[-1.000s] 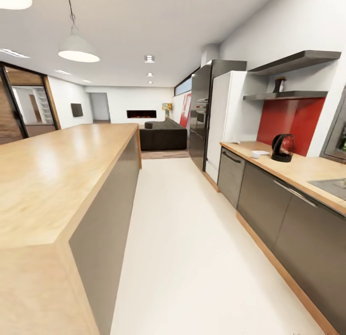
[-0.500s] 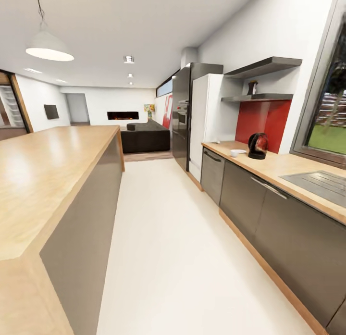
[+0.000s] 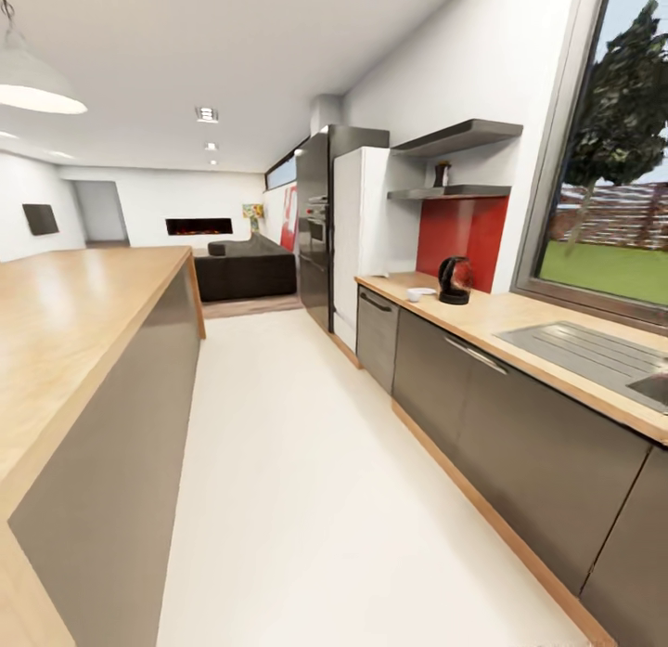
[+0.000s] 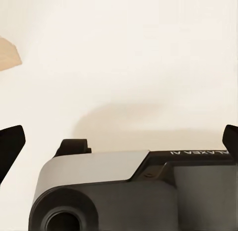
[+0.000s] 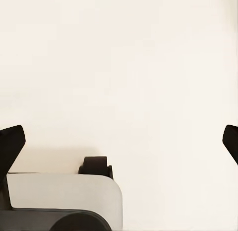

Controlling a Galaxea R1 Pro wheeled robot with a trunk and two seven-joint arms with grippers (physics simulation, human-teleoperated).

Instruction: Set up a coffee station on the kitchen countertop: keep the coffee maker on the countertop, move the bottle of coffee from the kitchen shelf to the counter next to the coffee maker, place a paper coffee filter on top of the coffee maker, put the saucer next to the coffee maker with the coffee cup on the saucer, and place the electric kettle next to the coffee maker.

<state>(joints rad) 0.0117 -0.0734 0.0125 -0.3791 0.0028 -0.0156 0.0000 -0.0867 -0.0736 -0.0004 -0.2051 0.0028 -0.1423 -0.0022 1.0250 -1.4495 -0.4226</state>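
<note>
We see the coffee maker (image 3: 455,280) near the kitchen countertop's (image 3: 520,324) far end; the bottle of coffee (image 3: 442,174) remains shelved; both pincers spread, empty.

Legible text: one marking, white capitals "GALAXEA AI", seen upside down in the left wrist view, printed on the dark top panel of the robot's base (image 4: 198,186); no other lettering, numbers or signs can be read in any view.
</note>
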